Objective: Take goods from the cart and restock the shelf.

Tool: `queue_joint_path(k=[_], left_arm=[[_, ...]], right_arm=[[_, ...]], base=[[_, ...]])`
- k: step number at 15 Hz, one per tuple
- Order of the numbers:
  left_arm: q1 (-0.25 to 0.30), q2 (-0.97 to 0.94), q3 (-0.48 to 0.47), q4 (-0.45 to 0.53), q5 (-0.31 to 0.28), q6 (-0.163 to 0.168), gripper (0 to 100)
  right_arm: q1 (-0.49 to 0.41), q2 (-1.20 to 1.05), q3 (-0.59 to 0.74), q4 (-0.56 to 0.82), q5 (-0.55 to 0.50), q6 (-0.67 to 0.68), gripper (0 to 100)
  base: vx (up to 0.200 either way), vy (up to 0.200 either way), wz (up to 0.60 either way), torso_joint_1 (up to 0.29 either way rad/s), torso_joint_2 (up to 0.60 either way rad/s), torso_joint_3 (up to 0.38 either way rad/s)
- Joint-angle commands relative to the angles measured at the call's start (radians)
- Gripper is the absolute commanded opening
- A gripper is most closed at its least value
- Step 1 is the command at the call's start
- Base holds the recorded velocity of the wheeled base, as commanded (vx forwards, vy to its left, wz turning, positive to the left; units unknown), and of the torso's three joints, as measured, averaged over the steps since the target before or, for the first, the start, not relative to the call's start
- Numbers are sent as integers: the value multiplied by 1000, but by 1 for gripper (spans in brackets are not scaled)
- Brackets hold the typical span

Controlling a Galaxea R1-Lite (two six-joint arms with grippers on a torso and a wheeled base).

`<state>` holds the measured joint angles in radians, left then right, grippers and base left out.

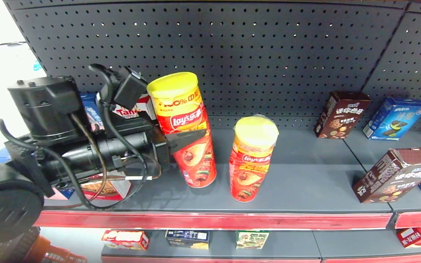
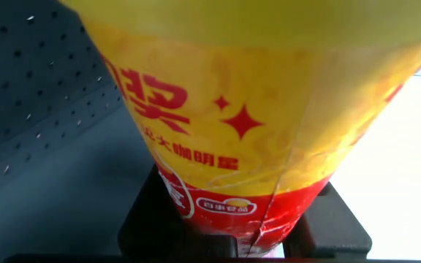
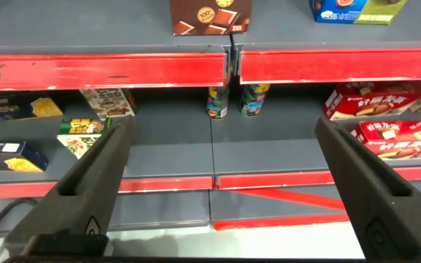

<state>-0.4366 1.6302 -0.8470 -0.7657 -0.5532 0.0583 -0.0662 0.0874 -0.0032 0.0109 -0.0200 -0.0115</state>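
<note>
A: Gripping anything, the left jaws?

B: Yes; they are closed on a tall red chip can (image 1: 185, 124) with a yellow lid, clamped around its middle; one dark jaw lies across the can's front.

A: Where is that can?

B: Over the left part of the grey shelf (image 1: 305, 190), leaning a little; I cannot tell if its base touches the shelf surface; in the left wrist view the can (image 2: 254, 131) looms close against the pegboard.

A: Anything beside it?

B: A second chip can (image 1: 252, 160) stands upright just to its right and a bit nearer; the two are apart.

A: Farther right?

B: A brown biscuit box (image 1: 342, 114) stands far back by the pegboard (image 1: 269, 54); a blue box (image 1: 395, 117) sits to its right; another brown box (image 1: 393, 173) lies tilted nearer the red front edge.

A: And the right jaws?

B: Spread wide, holding nothing; they face lower shelves with red edges, where red boxes (image 3: 386, 102) lie on the right.
</note>
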Motion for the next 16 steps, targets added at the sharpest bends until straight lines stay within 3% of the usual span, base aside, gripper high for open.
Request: queue_joint_path(k=[1, 2, 3, 6, 11, 14, 15, 16], left_arm=[[27, 115, -103, 54, -5, 25, 0], [32, 125, -119, 71, -5, 35, 0], [47, 158, -201, 157, -11, 89, 0], [53, 224, -377, 255, -56, 124, 0], [50, 321, -518, 256, -62, 127, 0], [48, 372, -558, 255, -85, 204, 0], [48, 372, -558, 255, -85, 204, 0], [44, 410, -596, 250, -94, 232, 0]], right_arm=[[0, 5, 0, 0, 0, -1, 100], [0, 5, 0, 0, 0, -1, 100], [0, 5, 0, 0, 0, -1, 100], [0, 5, 0, 0, 0, -1, 100], [0, 5, 0, 0, 0, -1, 100], [0, 5, 0, 0, 0, -1, 100], [0, 5, 0, 0, 0, -1, 100], [0, 5, 0, 0, 0, -1, 100]], base=[[0, 0, 0, 0, 0, 0], [0, 0, 0, 0, 0, 0], [0, 0, 0, 0, 0, 0], [0, 0, 0, 0, 0, 0], [0, 0, 0, 0, 0, 0], [0, 0, 0, 0, 0, 0], [0, 0, 0, 0, 0, 0], [0, 0, 0, 0, 0, 0]])
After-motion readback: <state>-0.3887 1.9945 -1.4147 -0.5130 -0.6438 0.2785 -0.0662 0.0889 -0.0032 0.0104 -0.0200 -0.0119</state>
